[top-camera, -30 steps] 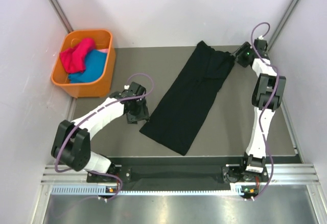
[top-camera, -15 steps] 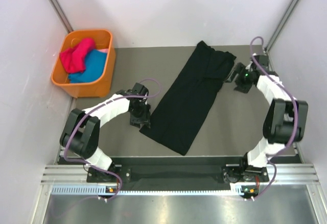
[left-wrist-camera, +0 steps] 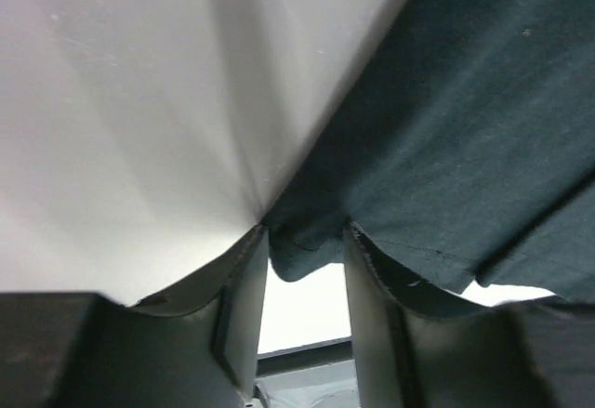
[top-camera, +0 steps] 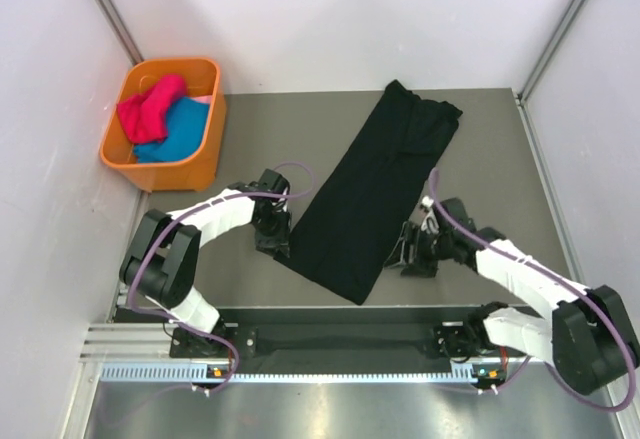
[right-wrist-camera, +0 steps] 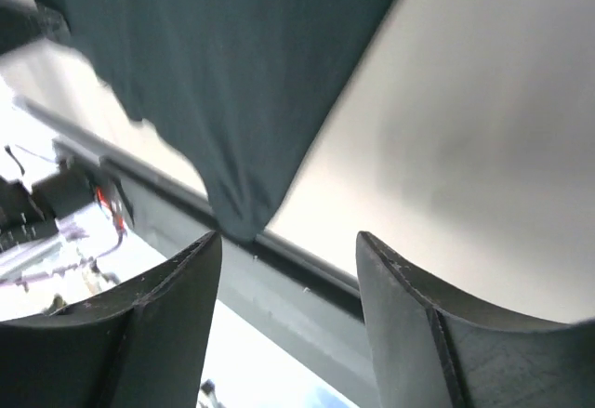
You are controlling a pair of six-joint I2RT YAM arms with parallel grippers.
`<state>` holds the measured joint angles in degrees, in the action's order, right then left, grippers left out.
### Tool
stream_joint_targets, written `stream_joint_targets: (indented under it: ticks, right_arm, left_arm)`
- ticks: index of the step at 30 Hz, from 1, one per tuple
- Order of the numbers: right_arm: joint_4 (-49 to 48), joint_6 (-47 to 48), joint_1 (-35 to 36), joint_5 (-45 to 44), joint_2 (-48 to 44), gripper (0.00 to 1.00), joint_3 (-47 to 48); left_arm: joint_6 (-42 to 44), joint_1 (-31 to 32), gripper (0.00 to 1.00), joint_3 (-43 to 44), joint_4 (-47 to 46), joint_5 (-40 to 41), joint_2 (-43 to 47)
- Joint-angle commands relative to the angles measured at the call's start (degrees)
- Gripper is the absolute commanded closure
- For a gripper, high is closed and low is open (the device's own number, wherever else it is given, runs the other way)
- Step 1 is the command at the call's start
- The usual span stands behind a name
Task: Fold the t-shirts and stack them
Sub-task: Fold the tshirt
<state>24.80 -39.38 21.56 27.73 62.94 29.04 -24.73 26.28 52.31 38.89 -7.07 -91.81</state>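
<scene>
Although the bench (top-camera: 500, 159) carries the same load as one second earlier, both arms have repositioned.

1. Black t-shirt (top-camera: 370, 199): lies flat on the bench as a long strip folded lengthwise. It runs diagonally from the far right-centre to the near centre and has not shifted.
2. Orange basket (top-camera: 212, 129): stands at the far left corner and holds the magenta-pink t-shirt (top-camera: 150, 104) and the teal-blue t-shirt (top-camera: 180, 131). Both are untouched.
3. Right arm: has swung from the far right corner, beside the shirt's far end, to the near right edge of the strip.
4. Left arm: has drawn in slightly and stays at the strip's near left corner.
5. Right end effector (top-camera: 405, 256): released, with the fingers partly open. Its wrist view shows the shirt's near corner just beyond the gap, with nothing held.
6. Left end effector (top-camera: 274, 241): narrowing but not yet clenched. Its wrist view shows the hem dipping between the fingers, with bare bench visible in the gap.

Assessment: both end effectors now flank the near end of the strip. This suggests the crosswise fold is the step being set up. The first shirt is half folded, and the two basket shirts remain to be done.
</scene>
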Motion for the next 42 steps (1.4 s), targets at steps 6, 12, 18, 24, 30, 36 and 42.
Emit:
stream_joint_targets:
  ticks: [6, 12, 18, 24, 30, 36, 42]
  right_arm:
    - [-23.5, -23.4, 13.0, -0.6, -0.4, 0.47, -10.4]
    - [-23.9, -27.9, 18.6, -5.6, 3.2, 0.53, -9.1]
    - [-23.7, -35.1, 23.8, -10.1, 5.0, 0.49, -9.0]
    - [-27.5, -39.9, 26.1, -11.8, 6.1, 0.5, -11.4]
    - [-25.9, -40.8, 27.3, -14.7, 8.3, 0.61, -10.0]
    - [-20.9, -39.3, 27.4, -17.3, 6.4, 0.83, -10.8]
    - [-14.5, -36.7, 27.3, -19.6, -0.4, 1.0, -12.5]
  left_arm:
    - [1.6, -0.3, 0.86, -2.7, -3.8, 1.7, -1.6]
    - [1.6, -0.3, 1.0, -3.0, -4.4, 0.3, -1.4]
    - [0.3, -0.2, 1.0, -4.6, -5.5, -2.5, 0.5]
    - [-0.3, -0.2, 1.0, -5.8, -5.8, -4.1, 1.7]
    - [-3.0, -0.1, 1.0, -6.7, -6.8, -8.0, 3.0]
    - [-7.3, 0.0, 1.0, -9.8, -8.6, -11.6, 6.1]
    - [-11.3, 1.7, 1.0, -14.0, -11.5, -16.3, 8.8]
